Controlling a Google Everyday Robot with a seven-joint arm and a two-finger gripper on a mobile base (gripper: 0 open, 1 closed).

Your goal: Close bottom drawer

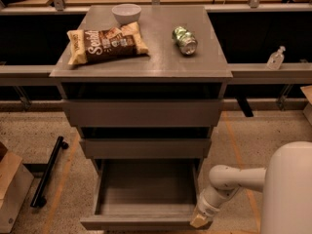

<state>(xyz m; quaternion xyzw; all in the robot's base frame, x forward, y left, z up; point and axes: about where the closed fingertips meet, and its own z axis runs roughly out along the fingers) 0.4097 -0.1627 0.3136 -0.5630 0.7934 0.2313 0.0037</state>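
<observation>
Bottom drawer (146, 191) of the cabinet (141, 112), standing wide open below the two upper fronts. The gripper (200, 221) sits at the right end of the drawer's front panel (apparently touching that corner). Whether it is spread or closed cannot be told. The arm (234, 178) reaches in from the right.

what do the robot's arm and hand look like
The arm is smooth, rounded, off-white tubing with a bulbous joint and no visible cables. The hand, at the bottom drawer's front right corner, is a tan, tapered tip.
</observation>
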